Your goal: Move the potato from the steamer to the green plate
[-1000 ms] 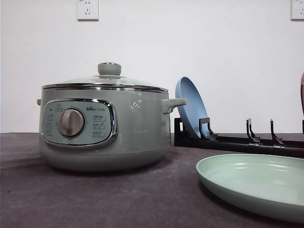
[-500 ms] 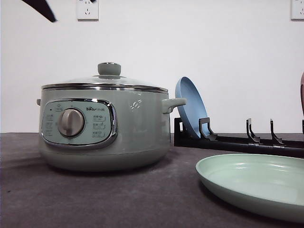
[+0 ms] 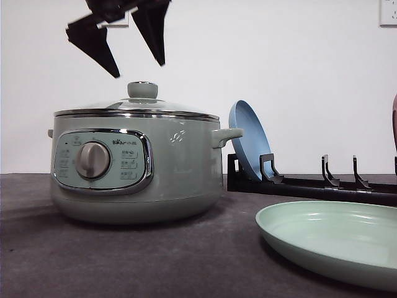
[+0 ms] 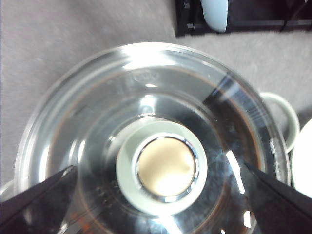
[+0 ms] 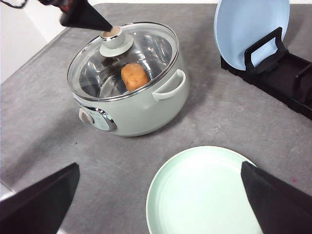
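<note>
**Potato under the lid, left gripper poised over the knob**

Potato (image 5: 134, 76) lies inside the steamer (image 3: 136, 167), seen through the glass lid (image 5: 124, 61), which is on. It sits below the left gripper (image 3: 138, 56) and off toward the pot's near handle (image 5: 170, 87).

Left gripper: fingers spread, nothing held, apart from the lid. It hangs directly above the knob (image 4: 163, 165), 1 fingertip to each side of it in the left wrist view. Right gripper (image 5: 156, 195): both fingers wide apart, empty. The green plate (image 5: 204, 195) lies bare directly beneath it, on the grey table (image 3: 124, 261). A blue plate (image 3: 248, 139) stands in the black rack (image 3: 310, 183) beyond.

Handling judgement: potato looks firm and light for a gripper, with rough matte skin that should give good friction. Its oblong form suggests gripping across the short axis, near the middle. If it has been steamed it may be soft, so moderate squeeze.

Lid judgement: glass, smooth, breakable. The knob is the obvious hold; lift straight up.
</note>
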